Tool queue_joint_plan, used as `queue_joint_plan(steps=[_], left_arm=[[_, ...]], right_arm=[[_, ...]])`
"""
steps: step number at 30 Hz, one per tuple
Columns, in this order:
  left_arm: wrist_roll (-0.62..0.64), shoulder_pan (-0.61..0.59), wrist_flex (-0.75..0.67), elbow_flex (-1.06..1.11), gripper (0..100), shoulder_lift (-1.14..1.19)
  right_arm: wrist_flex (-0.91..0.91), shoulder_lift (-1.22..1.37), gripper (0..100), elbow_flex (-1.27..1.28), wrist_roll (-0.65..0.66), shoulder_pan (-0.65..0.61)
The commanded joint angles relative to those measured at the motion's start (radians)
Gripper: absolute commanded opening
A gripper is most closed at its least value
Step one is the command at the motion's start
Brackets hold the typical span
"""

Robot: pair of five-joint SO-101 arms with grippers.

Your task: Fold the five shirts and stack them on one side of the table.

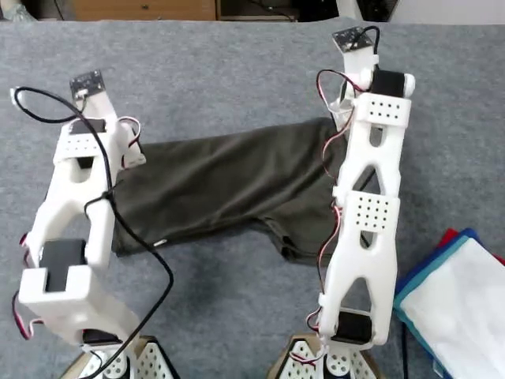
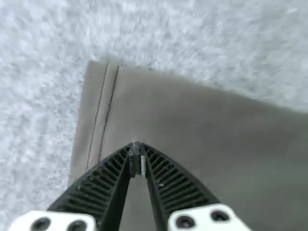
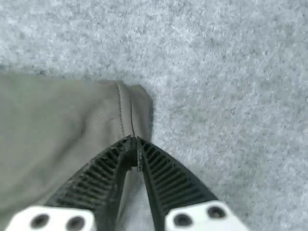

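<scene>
At opposite ends of the shirt (image 1: 229, 185), pinched cloth in clenched left pincer (image 2: 136, 161) and right pincer (image 3: 134, 151), presumably for a fold.

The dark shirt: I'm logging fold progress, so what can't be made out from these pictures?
High view: the ends of the shirt lie under the left arm and the right arm.
High view: the pile of cloth is cut off by the picture's right edge, so its count is unclear.
Wrist views: the left gripper and the right gripper cover the cloth at their tips.
</scene>
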Motion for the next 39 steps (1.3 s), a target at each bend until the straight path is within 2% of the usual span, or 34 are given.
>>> queue_joint_plan(steps=[1, 5, 8, 17, 24, 29, 36, 39], left_arm=[[0.005, -0.018, -0.018, -0.075, 2, 0.036], [0.003, -0.040, -0.035, -0.092, 2, 0.082], [0.003, -0.061, -0.035, -0.114, 2, 0.105], [0.003, -0.083, -0.040, -0.123, 2, 0.111], [0.003, -0.089, -0.041, -0.121, 2, 0.113], [0.003, -0.117, -0.068, -0.114, 2, 0.114], [-0.055, -0.120, -0.086, -0.132, 2, 0.171], [-0.081, -0.107, -0.009, -0.239, 2, 0.251]], right_arm=[[0.031, -0.027, 0.5, -0.056, -0.008, 0.002], [0.034, -0.077, 0.5, -0.048, -0.005, 0.012], [0.035, -0.150, 0.5, 0.048, 0.012, 0.035], [-0.012, -0.647, 0.5, 0.759, 0.061, 0.004], [-0.316, -0.837, 0.5, 1.366, 0.078, -0.071], [-0.532, -0.951, 0.5, 1.689, 0.077, -0.093], [-0.651, -0.917, 0.5, 1.847, 0.101, -0.030], [-0.644, -0.908, 0.5, 1.844, 0.141, 0.019]])
